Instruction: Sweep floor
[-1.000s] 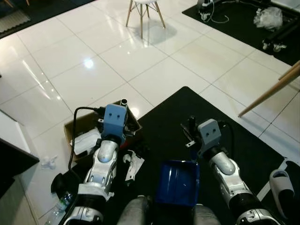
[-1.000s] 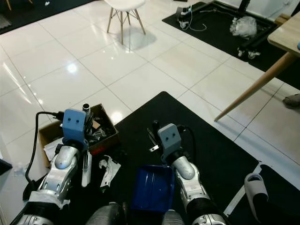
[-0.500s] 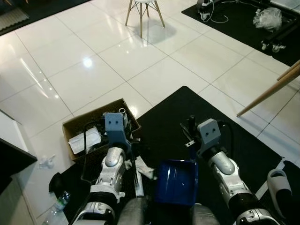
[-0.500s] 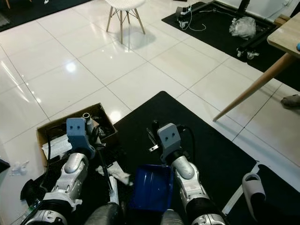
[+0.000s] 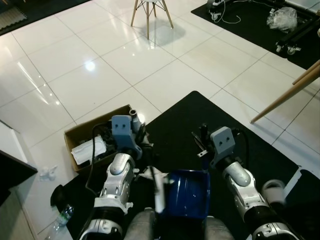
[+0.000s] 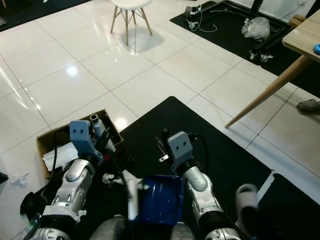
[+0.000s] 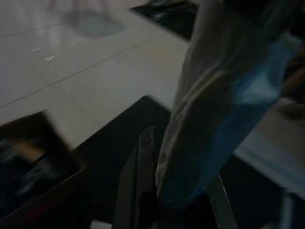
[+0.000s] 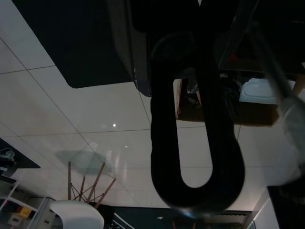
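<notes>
My right gripper (image 5: 202, 137) is shut on the black loop handle (image 8: 195, 119) of a blue dustpan (image 5: 189, 195), which lies on the black mat (image 5: 185, 120) in front of me. My left gripper (image 5: 142, 149) is shut on a white brush (image 5: 159, 194), blurred with motion, right at the pan's left edge. A crumpled white scrap (image 5: 156, 174) lies at the pan's left corner, against the brush. In the left wrist view one black finger (image 7: 143, 186) stands beside the blurred pale brush (image 7: 209, 109).
An open cardboard box (image 5: 75, 136) of clutter sits at the mat's left edge. A tissue (image 5: 47, 173) and a plastic bottle (image 5: 60, 221) lie further left. A blurred slipper (image 5: 274, 190) is at my right. A chair (image 5: 147, 6) and a table leg (image 5: 285, 95) stand beyond.
My left arm has swung the brush rightward across the mat, pushing the white scrap up to the dustpan. The slipper on the right now shows blurred and further left. The right arm holds still.
</notes>
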You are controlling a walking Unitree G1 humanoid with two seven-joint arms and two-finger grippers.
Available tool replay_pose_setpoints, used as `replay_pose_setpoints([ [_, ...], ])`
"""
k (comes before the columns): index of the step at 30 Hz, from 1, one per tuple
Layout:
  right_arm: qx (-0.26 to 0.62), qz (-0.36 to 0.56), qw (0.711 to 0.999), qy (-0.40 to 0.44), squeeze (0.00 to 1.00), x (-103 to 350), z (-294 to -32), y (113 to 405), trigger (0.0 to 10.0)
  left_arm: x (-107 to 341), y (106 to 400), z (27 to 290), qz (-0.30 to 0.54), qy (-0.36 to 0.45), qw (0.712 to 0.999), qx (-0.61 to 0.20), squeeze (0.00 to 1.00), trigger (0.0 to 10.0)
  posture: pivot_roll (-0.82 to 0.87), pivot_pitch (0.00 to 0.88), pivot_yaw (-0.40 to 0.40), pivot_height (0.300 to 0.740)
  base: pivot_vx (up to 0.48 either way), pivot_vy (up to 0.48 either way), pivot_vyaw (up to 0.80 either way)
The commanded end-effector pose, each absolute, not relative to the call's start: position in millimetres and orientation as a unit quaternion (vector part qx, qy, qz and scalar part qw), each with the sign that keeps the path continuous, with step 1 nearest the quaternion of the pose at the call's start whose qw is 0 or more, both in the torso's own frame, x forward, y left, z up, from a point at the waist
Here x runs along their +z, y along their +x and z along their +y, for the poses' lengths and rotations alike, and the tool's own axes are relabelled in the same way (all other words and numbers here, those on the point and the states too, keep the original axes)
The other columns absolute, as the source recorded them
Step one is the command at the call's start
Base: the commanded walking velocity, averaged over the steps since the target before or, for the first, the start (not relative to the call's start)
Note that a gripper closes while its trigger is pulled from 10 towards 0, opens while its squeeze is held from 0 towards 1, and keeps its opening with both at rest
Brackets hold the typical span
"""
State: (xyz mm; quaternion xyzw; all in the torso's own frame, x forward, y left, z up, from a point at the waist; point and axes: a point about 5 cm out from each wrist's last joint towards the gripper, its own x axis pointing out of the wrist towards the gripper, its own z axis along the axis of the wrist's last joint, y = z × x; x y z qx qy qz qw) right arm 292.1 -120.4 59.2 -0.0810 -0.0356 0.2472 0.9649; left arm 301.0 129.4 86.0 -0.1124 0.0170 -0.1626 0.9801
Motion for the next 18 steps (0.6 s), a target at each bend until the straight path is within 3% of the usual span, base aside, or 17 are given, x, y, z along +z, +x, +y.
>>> replay_pose_setpoints([
  [1, 0.249, -0.038, 0.965, -0.070, 0.00, 58, -118, 290, 10.0, 91, 298, 134, 0.013, -0.115, 0.977, -0.180, 0.00, 10.0, -0.04, 0.122, 0.032, 0.740, 0.000, 0.000, 0.00],
  [8, 0.252, -0.039, 0.965, -0.067, 0.00, 59, -114, 291, 10.0, 92, 283, 120, 0.031, -0.137, 0.955, -0.259, 0.00, 10.0, -0.04, 0.118, 0.033, 0.740, 0.000, 0.000, 0.00],
  [18, 0.249, -0.039, 0.965, -0.069, 0.00, 59, -118, 291, 10.0, 117, 290, 123, -0.010, -0.135, 0.961, -0.241, 0.00, 10.0, -0.04, 0.117, 0.034, 0.740, 0.000, 0.000, 0.00],
])
